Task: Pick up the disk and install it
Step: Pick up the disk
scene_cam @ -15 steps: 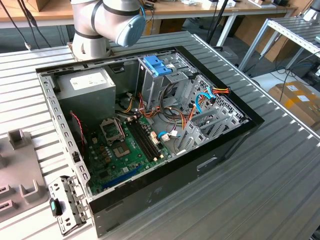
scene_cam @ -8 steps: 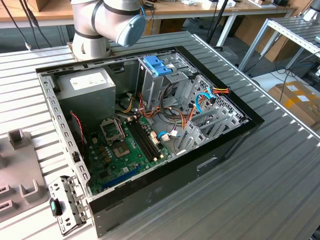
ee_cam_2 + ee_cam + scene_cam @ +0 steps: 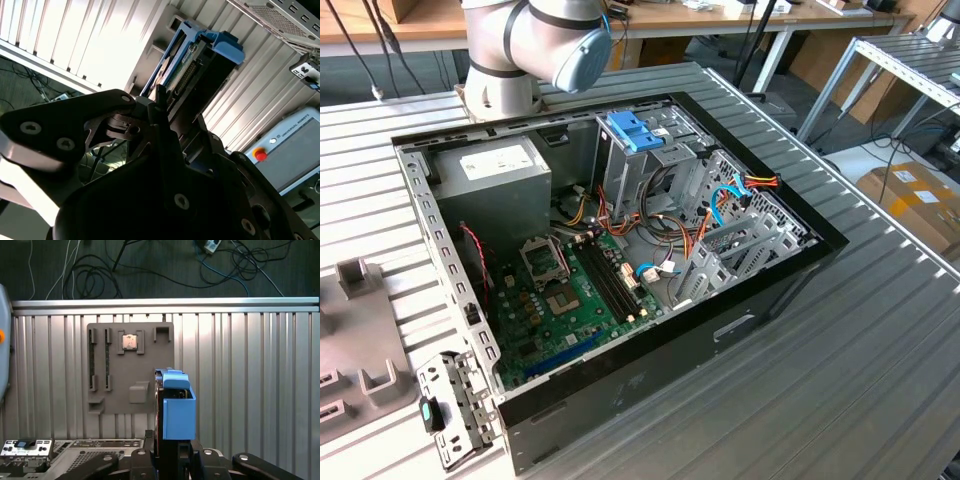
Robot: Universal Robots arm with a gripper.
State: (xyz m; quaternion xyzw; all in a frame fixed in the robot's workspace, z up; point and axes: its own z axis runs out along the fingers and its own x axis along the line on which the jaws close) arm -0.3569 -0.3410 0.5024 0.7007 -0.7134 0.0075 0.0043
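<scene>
The disk is held edge-on in my gripper, its blue plastic side rail facing the first wrist camera. It hangs over the ribbed metal table. In the second wrist view the disk sticks out past the dark fingers, showing its blue rails and connector edge. The gripper is shut on it. In the exterior view the open computer case lies on the table, with a metal drive cage at its far side.
A light-blue latch piece sits on the cage, a grey box with a white sticker beside it, and the motherboard below. A grey fixture board lies on the table. A pendant with a red button lies nearby.
</scene>
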